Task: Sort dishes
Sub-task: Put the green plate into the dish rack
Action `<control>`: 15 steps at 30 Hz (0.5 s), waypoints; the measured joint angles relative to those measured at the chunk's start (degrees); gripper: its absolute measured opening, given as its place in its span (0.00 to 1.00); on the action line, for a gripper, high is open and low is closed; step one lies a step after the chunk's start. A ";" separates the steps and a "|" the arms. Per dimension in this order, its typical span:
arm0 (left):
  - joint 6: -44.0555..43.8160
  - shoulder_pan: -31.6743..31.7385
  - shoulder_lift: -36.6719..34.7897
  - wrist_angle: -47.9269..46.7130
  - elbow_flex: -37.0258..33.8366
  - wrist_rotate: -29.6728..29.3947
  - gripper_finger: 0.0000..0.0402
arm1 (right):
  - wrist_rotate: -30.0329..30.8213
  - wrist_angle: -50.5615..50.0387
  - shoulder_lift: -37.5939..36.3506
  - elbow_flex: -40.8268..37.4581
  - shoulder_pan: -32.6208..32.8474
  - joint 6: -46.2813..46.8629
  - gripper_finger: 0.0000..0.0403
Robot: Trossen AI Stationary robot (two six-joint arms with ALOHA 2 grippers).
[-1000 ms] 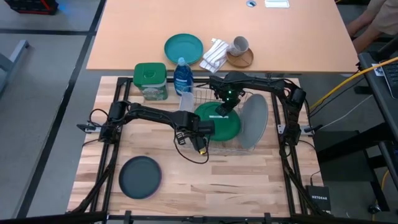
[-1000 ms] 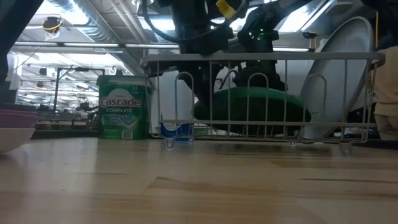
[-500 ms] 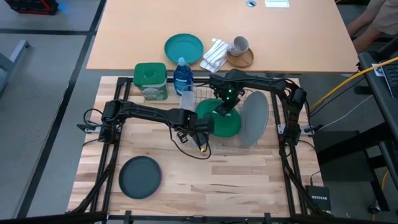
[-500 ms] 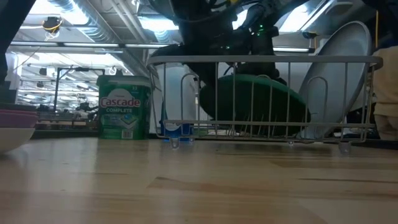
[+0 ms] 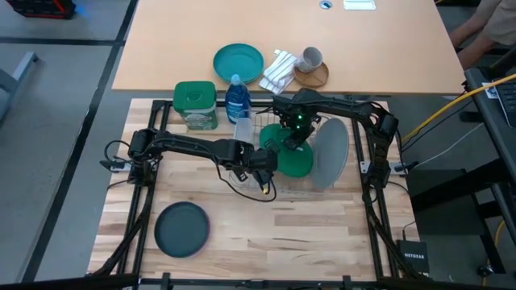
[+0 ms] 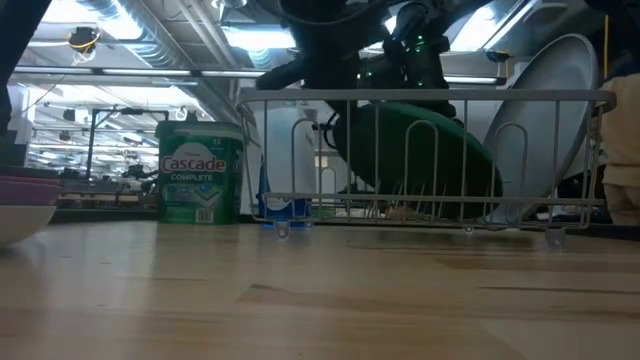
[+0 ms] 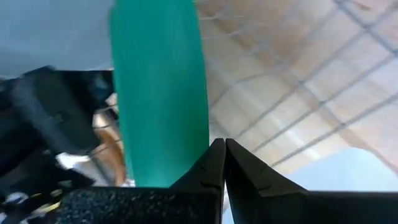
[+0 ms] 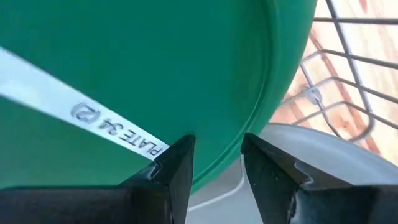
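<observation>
Wire rack: two plates (green, grey)

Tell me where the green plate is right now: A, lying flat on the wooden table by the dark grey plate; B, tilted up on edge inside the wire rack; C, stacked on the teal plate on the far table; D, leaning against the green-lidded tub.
B: the green plate stands tilted behind the bars of the wire rack, next to the light grey plate, with the right tool straddling its rim.

green plate partly behind rack wires
</observation>
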 joint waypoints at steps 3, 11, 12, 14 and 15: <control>0.18 0.00 -0.44 2.26 0.00 -2.15 0.01 | 0.50 -1.14 0.02 1.76 0.02 -0.15 0.37; 0.55 0.58 -1.03 9.01 0.00 -6.36 0.01 | 2.88 -4.00 0.02 8.36 0.06 -1.16 0.37; 0.60 0.74 -1.03 9.69 0.00 -6.77 0.01 | 2.88 -4.19 0.02 9.10 0.07 -1.16 0.37; 0.66 1.33 -1.03 11.11 0.00 -6.91 0.01 | 2.93 -5.03 0.02 10.69 0.06 -1.19 0.37; 0.66 1.67 -1.03 11.90 0.00 -6.92 0.01 | 2.91 -5.33 0.02 11.42 0.06 -1.23 0.37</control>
